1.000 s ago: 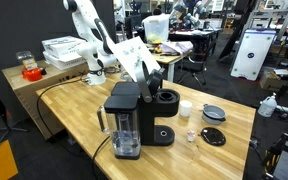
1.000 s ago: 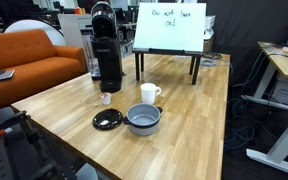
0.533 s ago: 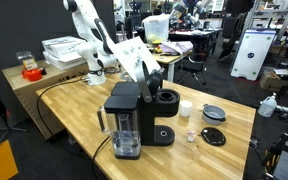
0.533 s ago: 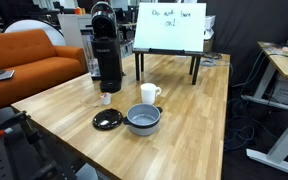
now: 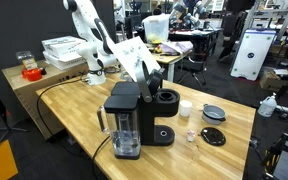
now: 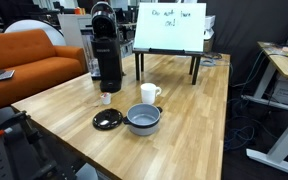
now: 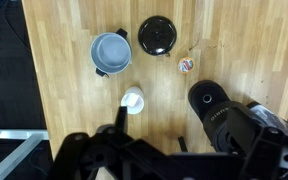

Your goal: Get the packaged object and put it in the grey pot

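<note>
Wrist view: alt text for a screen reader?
Top-down on a wooden table: grey pot, black disc and a tiny packet across the top, white cup below the pot, black coffee machine at lower right.

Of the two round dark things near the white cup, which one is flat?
The black disc: it lies flat, while the grey pot has raised walls and a hollow inside.

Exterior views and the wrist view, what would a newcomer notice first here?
The tall black coffee machine standing on the long wooden table draws the eye first, with the white robot arm bent above it in an exterior view. Next comes the small cluster beside the machine: a round grey metal pot, a flat black round disc, a short white cup and a tiny pale packet, each lying apart on the wood.
</note>
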Controlling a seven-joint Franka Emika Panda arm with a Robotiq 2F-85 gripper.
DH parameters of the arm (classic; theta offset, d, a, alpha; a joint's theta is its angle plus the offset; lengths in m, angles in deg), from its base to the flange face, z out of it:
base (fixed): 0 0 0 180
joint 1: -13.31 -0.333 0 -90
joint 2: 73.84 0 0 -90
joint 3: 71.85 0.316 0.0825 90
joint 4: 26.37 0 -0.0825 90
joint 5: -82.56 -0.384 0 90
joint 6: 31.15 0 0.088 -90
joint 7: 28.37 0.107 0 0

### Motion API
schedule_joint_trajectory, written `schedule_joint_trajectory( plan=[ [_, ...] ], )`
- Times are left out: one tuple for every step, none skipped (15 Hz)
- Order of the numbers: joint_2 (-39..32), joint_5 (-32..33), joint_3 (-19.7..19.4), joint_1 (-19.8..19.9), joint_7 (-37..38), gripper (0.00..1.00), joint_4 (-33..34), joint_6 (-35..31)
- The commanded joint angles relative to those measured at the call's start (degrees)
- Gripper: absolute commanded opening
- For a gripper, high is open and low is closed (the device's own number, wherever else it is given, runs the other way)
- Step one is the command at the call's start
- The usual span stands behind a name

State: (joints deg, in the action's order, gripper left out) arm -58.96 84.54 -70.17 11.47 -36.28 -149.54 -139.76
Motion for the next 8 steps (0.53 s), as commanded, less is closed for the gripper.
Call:
schedule_joint_trajectory(
  plan=[
    [0.42, -1.06, -0.12, -0.43, 0.89, 1.00, -0.11, -1.05],
    [0.52, -1.06, 0.11, -0.72, 0.63, 1.00, -0.34, -1.89],
    [0.55, -1.26, 0.32, -1.13, -0.03, 1.00, -0.81, -3.43],
    [0.32, -1.39, 0.43, -1.56, -1.07, 1.00, -0.97, -3.94],
    [0.10, -1.38, 0.62, -2.05, -1.56, 1.00, -1.26, -4.43],
    [-0.33, -1.56, 0.70, -2.64, -2.66, 1.00, -1.66, -4.20],
    [-0.90, -1.03, 0.92, -3.06, -3.39, 1.00, -2.27, -3.97],
    [-1.51, -0.29, 1.15, -3.28, -3.78, 1.00, -2.88, -3.58]
  ],
)
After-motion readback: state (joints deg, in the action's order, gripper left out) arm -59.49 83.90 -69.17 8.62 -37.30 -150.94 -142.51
